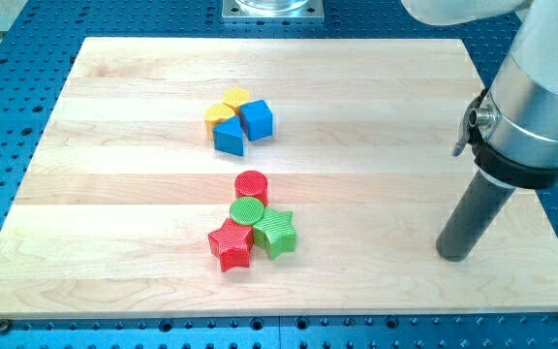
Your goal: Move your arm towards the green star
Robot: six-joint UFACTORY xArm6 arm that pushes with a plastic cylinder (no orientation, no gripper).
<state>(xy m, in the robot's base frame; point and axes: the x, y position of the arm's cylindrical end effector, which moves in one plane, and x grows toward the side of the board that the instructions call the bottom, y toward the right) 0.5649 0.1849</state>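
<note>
The green star [276, 233] lies on the wooden board [114, 194] below the middle, touching a green cylinder [247, 211] and a red star [231, 244]. A red cylinder [251, 184] stands just above the green cylinder. My tip [452, 256] rests on the board far to the view's right of the green star, at about the same height in the view, with bare board between them.
A second cluster sits higher up: a yellow block [236, 99], another yellow block [219, 115], a blue cube [257, 119] and a blue wedge [228, 138]. The board's right edge [536, 194] runs close behind the rod. A blue perforated table surrounds the board.
</note>
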